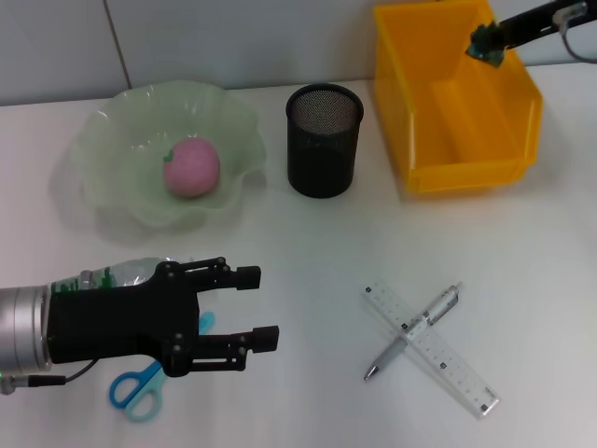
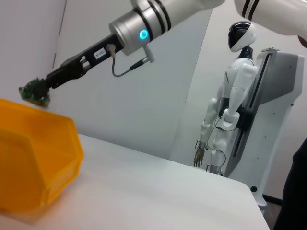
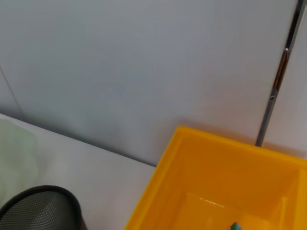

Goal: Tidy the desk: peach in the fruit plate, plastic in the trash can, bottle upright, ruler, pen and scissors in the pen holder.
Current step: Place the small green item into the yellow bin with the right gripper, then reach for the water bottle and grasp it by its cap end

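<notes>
A pink peach (image 1: 191,168) lies in the green fruit plate (image 1: 112,140). My right gripper (image 1: 487,42) is above the yellow trash can (image 1: 466,173), shut on a piece of green plastic (image 2: 34,92). My left gripper (image 1: 256,306) is open and empty at the front left. A clear bottle (image 1: 117,274) lies on its side, partly hidden under that arm. Blue scissors (image 1: 138,385) lie below the arm. A clear ruler (image 1: 452,364) and a silver pen (image 1: 434,311) lie crossed at the front right. The black mesh pen holder (image 1: 324,140) stands empty at the back middle.
The trash can also shows in the left wrist view (image 2: 33,163) and in the right wrist view (image 3: 225,191), with the pen holder's rim (image 3: 41,208) beside it. A white humanoid robot (image 2: 230,110) stands beyond the table. A wall runs behind the table.
</notes>
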Controlling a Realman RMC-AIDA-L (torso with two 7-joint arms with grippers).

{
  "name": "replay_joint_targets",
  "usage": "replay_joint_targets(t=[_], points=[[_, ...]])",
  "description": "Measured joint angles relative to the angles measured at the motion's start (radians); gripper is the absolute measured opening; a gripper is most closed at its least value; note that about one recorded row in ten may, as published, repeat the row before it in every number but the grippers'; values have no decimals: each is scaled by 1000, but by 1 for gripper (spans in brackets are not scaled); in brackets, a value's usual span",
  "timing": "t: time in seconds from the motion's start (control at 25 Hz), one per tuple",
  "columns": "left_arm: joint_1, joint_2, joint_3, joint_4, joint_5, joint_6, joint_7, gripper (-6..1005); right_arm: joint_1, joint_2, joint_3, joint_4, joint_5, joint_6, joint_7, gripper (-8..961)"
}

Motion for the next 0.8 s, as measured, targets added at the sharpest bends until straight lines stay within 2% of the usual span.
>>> replay_joint_targets(t=[0.24,0.52,0.72,0.8], points=[[3,0,-2,-1,0,7,5,786,24,-1,-1,105,5,106,-19,251],[3,0,-2,-1,0,13,5,786,31,4,-1,125,10,137,-20,436],[4,0,-2,-1,0,13,5,786,32,6,4,125,12,137,-20,708],[4,0,-2,-1,0,13,5,786,32,6,6,125,14,137,-20,717]])
